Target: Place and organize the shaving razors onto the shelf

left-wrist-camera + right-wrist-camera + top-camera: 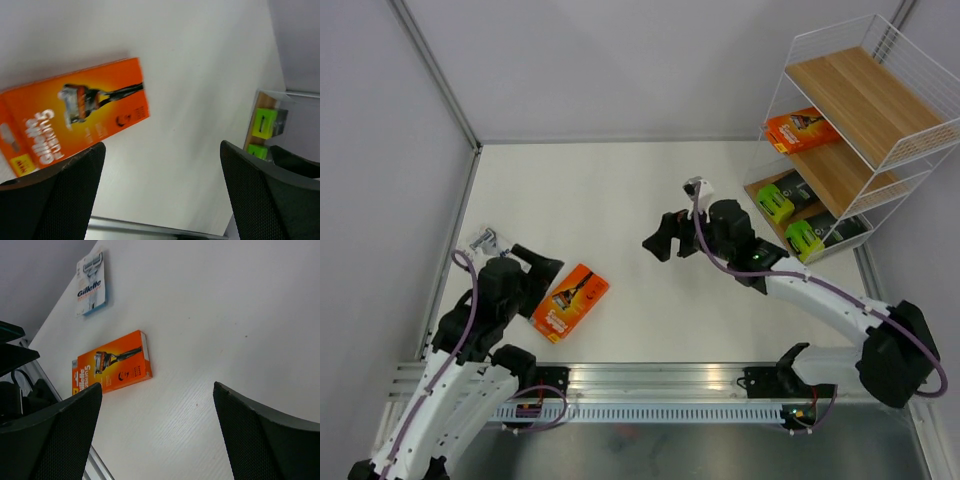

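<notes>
Left pincer (pixel 162 150), fingers apart and empty, hangs just beside the orange razor pack (pixel 75 112) lying flat on the tabletop (pixel 200 75).

The left arm (pixel 460 400) and right arm (pixel 820 300) are white with black joints. Purple cables (pixel 698 225) run along them. The black fingers (pixel 265 195) have a mesh texture.

I see one orange pack (pixel 571 302) on the white table (pixel 620 200), another orange pack (pixel 801 129) on the white-wire, light-brown-board shelf (pixel 850 95), lime-ended black packs (pixel 775 198), and a white-and-blue blister pack (pixel 91 284).
</notes>
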Controlling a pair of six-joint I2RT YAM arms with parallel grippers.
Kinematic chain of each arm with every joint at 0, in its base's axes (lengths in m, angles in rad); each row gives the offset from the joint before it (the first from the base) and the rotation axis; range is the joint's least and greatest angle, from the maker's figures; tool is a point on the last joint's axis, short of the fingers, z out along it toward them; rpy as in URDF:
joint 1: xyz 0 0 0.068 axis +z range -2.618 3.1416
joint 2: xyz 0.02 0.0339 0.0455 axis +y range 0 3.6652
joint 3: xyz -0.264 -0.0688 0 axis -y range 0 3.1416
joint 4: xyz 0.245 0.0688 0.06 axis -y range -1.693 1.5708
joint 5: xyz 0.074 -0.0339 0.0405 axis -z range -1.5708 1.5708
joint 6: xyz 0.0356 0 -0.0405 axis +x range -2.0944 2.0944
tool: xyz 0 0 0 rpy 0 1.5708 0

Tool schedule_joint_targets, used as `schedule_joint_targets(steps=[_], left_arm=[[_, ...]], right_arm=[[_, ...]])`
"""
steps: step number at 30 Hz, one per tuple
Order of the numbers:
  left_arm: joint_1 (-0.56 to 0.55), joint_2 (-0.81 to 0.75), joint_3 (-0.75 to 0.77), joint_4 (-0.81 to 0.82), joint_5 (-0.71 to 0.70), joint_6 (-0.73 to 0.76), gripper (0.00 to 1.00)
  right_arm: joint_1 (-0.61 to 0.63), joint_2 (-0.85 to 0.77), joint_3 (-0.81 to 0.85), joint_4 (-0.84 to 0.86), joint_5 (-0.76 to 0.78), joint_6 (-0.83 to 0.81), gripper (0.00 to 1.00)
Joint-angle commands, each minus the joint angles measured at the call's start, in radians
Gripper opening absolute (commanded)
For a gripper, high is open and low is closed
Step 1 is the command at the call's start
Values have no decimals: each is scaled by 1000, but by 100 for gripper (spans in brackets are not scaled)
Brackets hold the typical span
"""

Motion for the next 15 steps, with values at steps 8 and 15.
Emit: schedule_joint_targets(steps=[8, 15], left_arm=[[5, -135, -134, -410, -95, -323, 98], [5, 126, -75, -436, -103, -312, 100]], right_arm=[[164, 417, 75, 414, -63, 96, 98], [210, 606, 202, 439, -84, 136, 97]])
